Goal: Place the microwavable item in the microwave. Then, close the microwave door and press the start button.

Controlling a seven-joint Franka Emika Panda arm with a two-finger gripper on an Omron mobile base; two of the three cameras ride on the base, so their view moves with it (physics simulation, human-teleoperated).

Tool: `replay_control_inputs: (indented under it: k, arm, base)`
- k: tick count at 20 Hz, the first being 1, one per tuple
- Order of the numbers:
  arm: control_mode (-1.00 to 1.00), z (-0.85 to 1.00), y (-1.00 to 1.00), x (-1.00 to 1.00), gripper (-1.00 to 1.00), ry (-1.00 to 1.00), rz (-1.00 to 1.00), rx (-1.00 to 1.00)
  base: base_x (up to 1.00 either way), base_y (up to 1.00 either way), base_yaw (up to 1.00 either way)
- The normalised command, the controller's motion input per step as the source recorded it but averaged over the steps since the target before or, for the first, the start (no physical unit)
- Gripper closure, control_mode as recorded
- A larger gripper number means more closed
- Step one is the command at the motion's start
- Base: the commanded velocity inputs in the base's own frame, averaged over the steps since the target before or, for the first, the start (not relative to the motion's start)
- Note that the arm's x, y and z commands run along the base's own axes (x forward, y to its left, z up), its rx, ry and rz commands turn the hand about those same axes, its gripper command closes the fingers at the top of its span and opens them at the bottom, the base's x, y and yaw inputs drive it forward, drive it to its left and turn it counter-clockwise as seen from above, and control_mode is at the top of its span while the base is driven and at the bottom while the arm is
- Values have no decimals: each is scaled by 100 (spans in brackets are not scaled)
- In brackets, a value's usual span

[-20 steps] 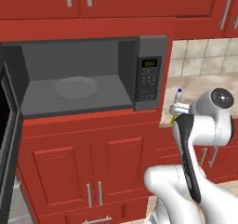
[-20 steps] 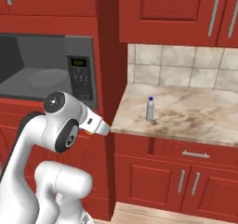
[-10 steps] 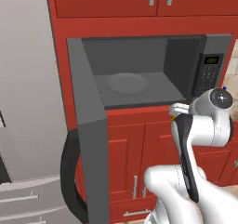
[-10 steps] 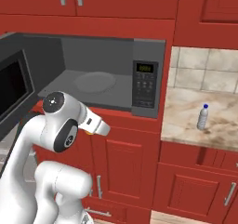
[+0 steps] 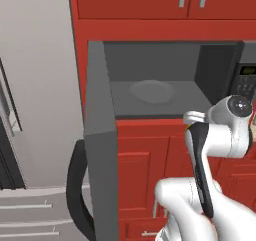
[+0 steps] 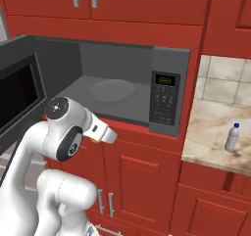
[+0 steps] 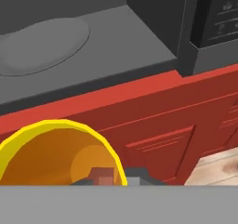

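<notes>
The yellow cup (image 7: 56, 153) shows its open rim and orange inside at the bottom left of the hand view, with my gripper (image 7: 115, 177) shut on its rim. It hangs in front of the red cabinet, below the microwave's floor. The dark grey microwave (image 6: 166, 63) stands open, its round turntable (image 6: 112, 90) bare; the turntable (image 7: 42, 42) lies up and left of the cup. The microwave door (image 5: 100, 135) is swung out to the left, edge-on, and its black window (image 6: 17, 98) faces inward. The keypad panel (image 6: 164, 103) with a green display is at the microwave's right.
The silver fridge (image 5: 35, 85) stands left of the open door. A clear water bottle (image 6: 232, 137) stands on the stone counter (image 6: 211, 137) to the right. Red cabinets (image 6: 137, 176) run above and below the microwave. Wooden floor (image 7: 218, 165) lies below.
Both base views have slid left along the cabinets: the microwave is now in the middle, the fridge has come into view, and the bottle sits further right. The arm's pose looks unchanged.
</notes>
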Motion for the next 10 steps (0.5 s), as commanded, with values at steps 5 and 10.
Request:
replay_control_inputs:
  k: [5, 10]
  arm:
    - [100, 0, 0, 0, 100, 0, 0, 0]
    - [100, 0, 0, 0, 100, 0, 0, 0]
  base:
    - [-24, -28, 38]
    - [-15, -37, 44]
